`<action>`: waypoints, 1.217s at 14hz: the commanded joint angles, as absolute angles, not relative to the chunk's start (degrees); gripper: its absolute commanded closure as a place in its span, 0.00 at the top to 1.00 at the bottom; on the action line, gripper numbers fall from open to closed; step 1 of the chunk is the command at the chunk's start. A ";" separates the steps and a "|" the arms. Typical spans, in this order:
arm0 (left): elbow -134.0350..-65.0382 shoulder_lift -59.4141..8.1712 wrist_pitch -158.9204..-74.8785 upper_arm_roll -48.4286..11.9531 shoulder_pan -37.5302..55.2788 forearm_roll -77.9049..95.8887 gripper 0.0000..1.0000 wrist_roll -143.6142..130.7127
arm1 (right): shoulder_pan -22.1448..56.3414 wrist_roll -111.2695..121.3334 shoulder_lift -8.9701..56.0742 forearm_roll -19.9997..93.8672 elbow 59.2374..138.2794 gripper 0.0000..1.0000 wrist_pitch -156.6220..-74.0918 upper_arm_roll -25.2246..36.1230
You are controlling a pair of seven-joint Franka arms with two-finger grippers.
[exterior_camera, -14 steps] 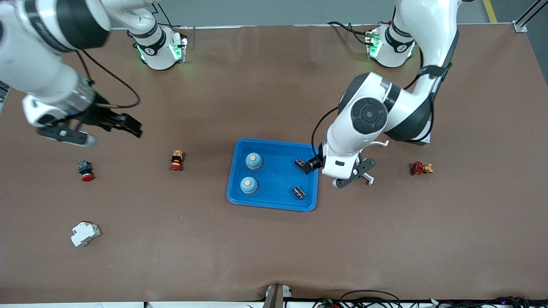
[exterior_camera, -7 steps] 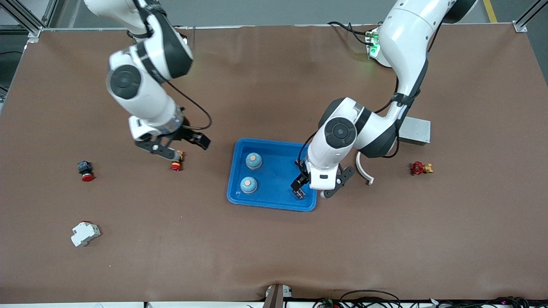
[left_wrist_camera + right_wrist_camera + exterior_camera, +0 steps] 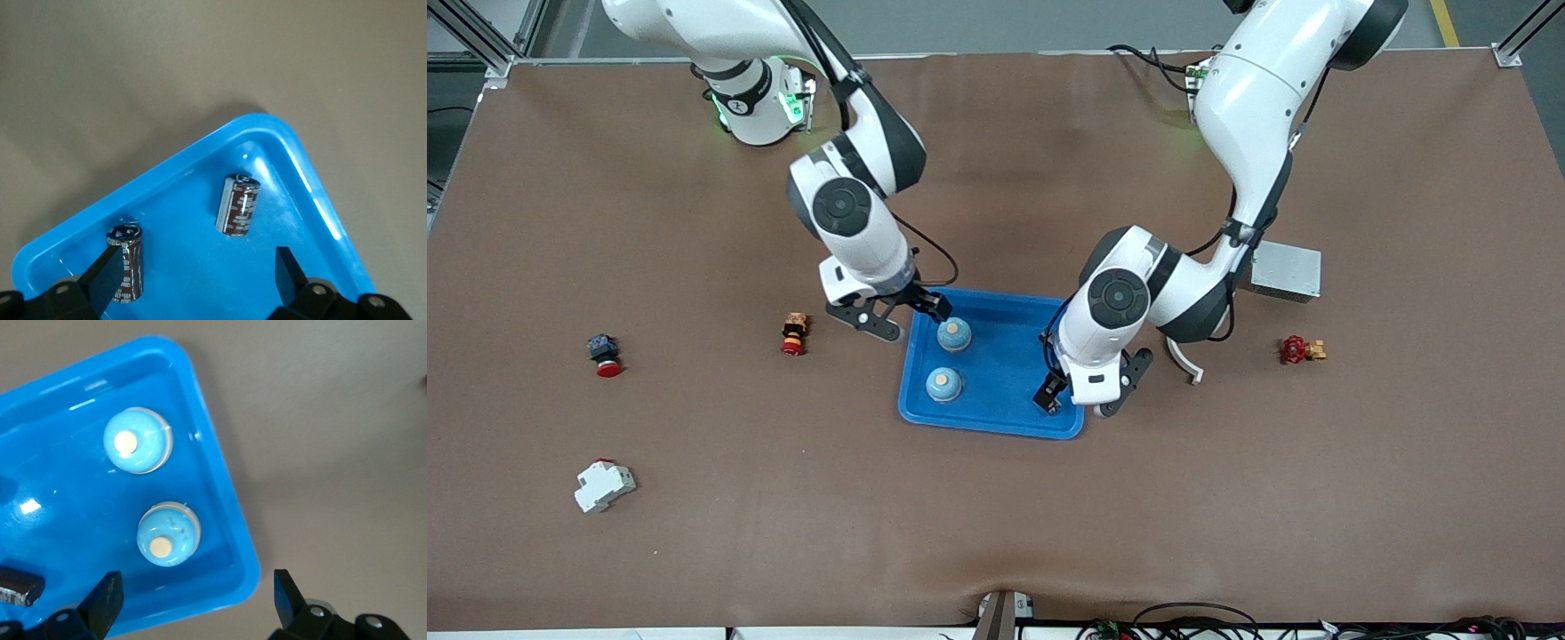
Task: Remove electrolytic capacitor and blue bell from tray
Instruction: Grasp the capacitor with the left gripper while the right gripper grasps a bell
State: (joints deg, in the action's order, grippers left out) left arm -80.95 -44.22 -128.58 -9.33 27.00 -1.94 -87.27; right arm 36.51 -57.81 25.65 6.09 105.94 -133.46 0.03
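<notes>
A blue tray (image 3: 996, 416) in the middle of the table holds two light-blue bells (image 3: 953, 334) (image 3: 943, 384) and two dark capacitors. In the left wrist view, one capacitor (image 3: 239, 205) lies near a tray corner and the other (image 3: 127, 263) sits beside one fingertip. My left gripper (image 3: 1062, 396) (image 3: 197, 280) hangs open over the tray's end toward the left arm. My right gripper (image 3: 918, 309) (image 3: 197, 597) is open and straddles the tray rim (image 3: 243, 547) beside the closer bell (image 3: 168, 534). The other bell (image 3: 138, 441) is farther into the tray. Neither gripper holds anything.
Toward the right arm's end lie an orange-and-red button (image 3: 792, 332), a blue-and-red button (image 3: 604, 354) and a white breaker (image 3: 604, 486). Toward the left arm's end are a red-and-yellow valve (image 3: 1303, 349), a grey metal box (image 3: 1285, 271) and a white curved piece (image 3: 1183, 360).
The right arm has swung in from its end of the table to the tray's edge. The left gripper has shifted along the tray toward the front camera. Both stayed open.
</notes>
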 commanded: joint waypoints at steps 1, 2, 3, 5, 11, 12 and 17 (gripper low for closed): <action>-79.98 -45.53 -128.58 -8.53 28.30 -3.95 1.00 -89.82 | 38.58 -60.03 30.22 6.33 102.83 1.00 -136.13 0.97; -80.24 -45.53 -128.50 -8.53 28.47 -4.04 1.00 -89.91 | 38.58 -60.03 31.28 6.33 102.75 1.00 -136.84 0.97; -80.94 -45.61 -128.32 -8.53 29.26 -4.04 1.00 -89.91 | 38.76 -59.94 32.59 6.24 101.79 1.00 -136.76 0.97; -82.17 -45.70 -128.06 -8.53 29.44 -4.04 1.00 -90.00 | 38.94 -59.94 34.27 5.37 100.64 1.00 -136.58 1.05; -85.08 -45.79 -123.32 -8.53 30.94 -3.96 1.00 -90.18 | 40.08 -62.57 38.32 4.13 96.86 1.00 -136.67 1.23; -85.08 -45.79 -122.01 -8.61 31.02 -4.04 1.00 -90.18 | 40.17 -62.58 38.58 4.04 96.86 1.00 -136.67 1.23; -85.26 -46.32 -121.73 -8.53 31.11 -4.13 1.00 -90.09 | 40.61 -62.67 39.37 3.96 96.86 1.00 -137.02 1.32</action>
State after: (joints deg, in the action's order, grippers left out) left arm -85.50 -46.40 -122.44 -9.11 30.40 -2.74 -88.88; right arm 39.52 -60.68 38.47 5.36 98.16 -137.08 0.42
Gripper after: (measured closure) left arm 0.000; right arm 0.000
